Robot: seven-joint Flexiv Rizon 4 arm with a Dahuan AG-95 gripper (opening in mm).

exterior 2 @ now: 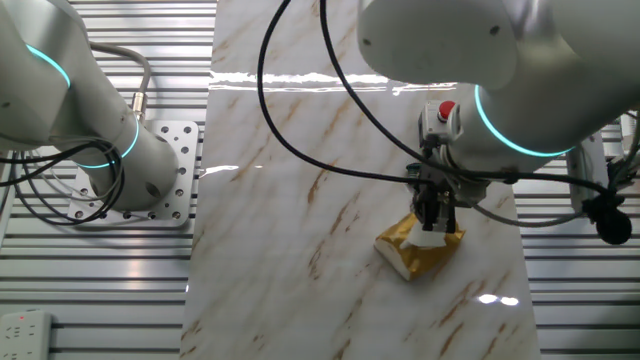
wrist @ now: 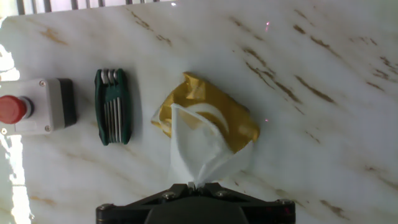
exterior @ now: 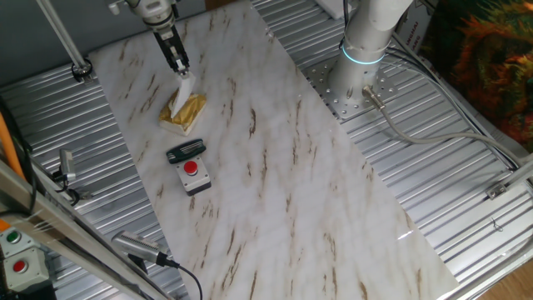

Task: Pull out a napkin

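Here the gripper (exterior: 181, 67) hangs above the golden packet (exterior: 184, 112) on the marble table (exterior: 291, 183), its jaws closed on the top of the napkin (wrist: 198, 152). The sheet rises as a white cone from the packet's slot. In the hand view, the fingertips are in view near the bottom frame edge.
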